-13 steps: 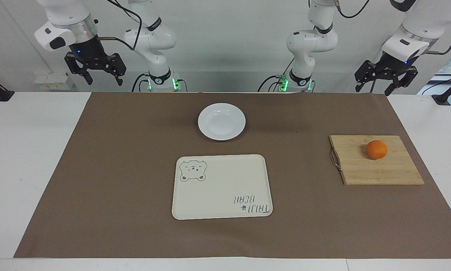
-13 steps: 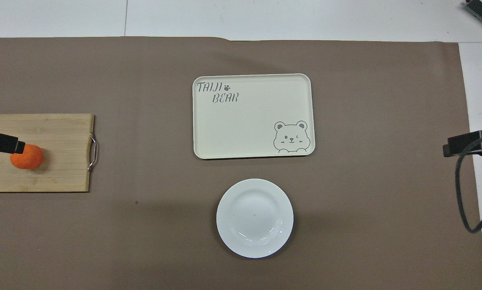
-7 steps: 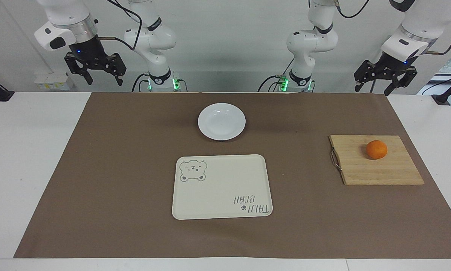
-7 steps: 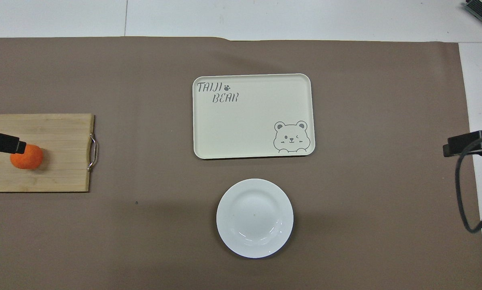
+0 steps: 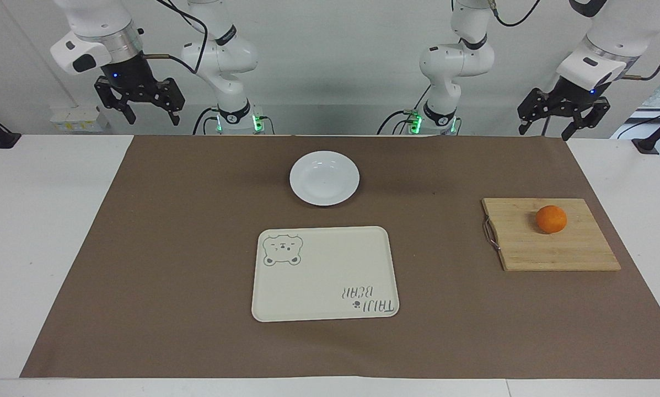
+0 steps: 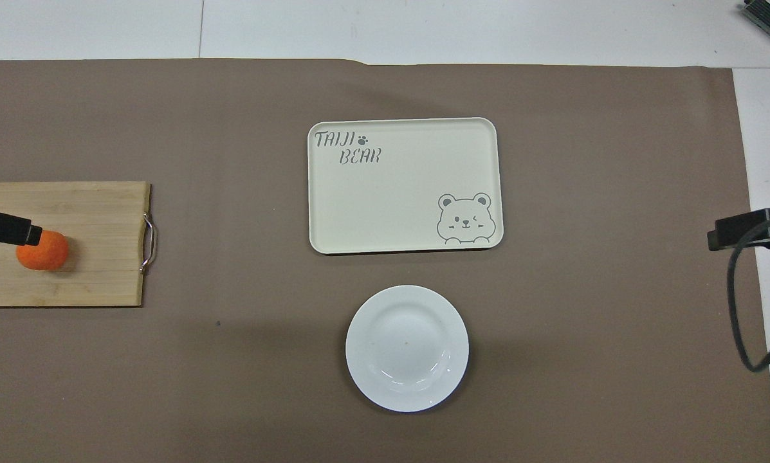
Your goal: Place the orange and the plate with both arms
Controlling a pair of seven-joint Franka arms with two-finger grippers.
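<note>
The orange (image 5: 551, 219) lies on a wooden cutting board (image 5: 550, 248) toward the left arm's end of the table; it also shows in the overhead view (image 6: 42, 251). The white plate (image 5: 324, 178) sits on the brown mat mid-table, near the robots, and is empty (image 6: 407, 348). My left gripper (image 5: 545, 131) hangs open and empty, high in the air above the cutting board's end of the table, well clear of the orange. My right gripper (image 5: 150, 117) hangs open and empty, high at the right arm's end.
A cream rectangular tray (image 5: 325, 273) with a bear drawing and lettering lies empty, just farther from the robots than the plate. The board has a metal handle (image 5: 490, 234) on the side toward the tray. A brown mat (image 5: 170, 248) covers the table.
Both grippers have stayed in place in the air. The orange, plate, tray and board have not moved.
</note>
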